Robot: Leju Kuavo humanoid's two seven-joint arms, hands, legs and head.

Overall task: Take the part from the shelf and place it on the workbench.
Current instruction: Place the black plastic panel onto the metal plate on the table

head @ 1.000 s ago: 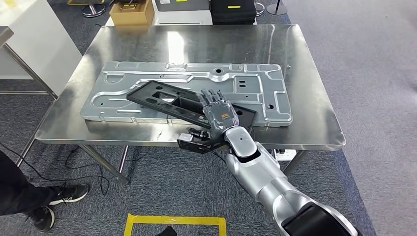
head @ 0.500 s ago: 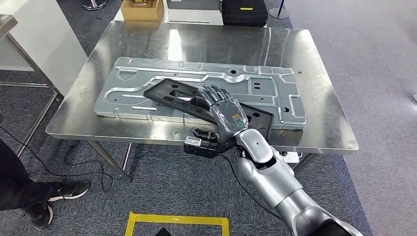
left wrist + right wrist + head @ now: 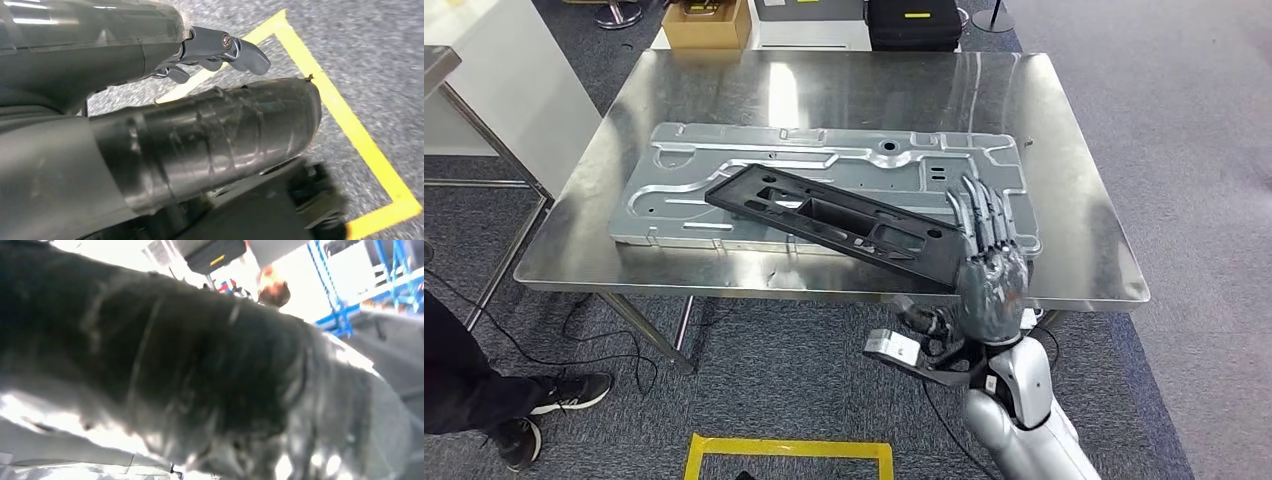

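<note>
The long black part (image 3: 844, 222) lies slantwise on a grey stamped metal panel (image 3: 724, 165) on the steel workbench (image 3: 1074, 220). Its near right end reaches the bench's front edge. My right hand (image 3: 989, 270) stands just right of that end, at the bench's front edge, fingers (image 3: 980, 212) stretched straight and apart over the panel's corner, holding nothing. The right wrist view is a dark blur. My left hand (image 3: 220, 47) hangs over grey carpet with fingers loosely bent and nothing in them.
A cardboard box (image 3: 704, 20) and a black case (image 3: 912, 20) stand on a white surface beyond the bench. A white cabinet (image 3: 494, 90) is at the left. A person's legs and shoes (image 3: 519, 420) are at the lower left. Yellow floor tape (image 3: 784, 452) runs in front of me.
My right hand has slid from the middle of the black part to beside its right end and lies off it. The camera has shifted a little.
</note>
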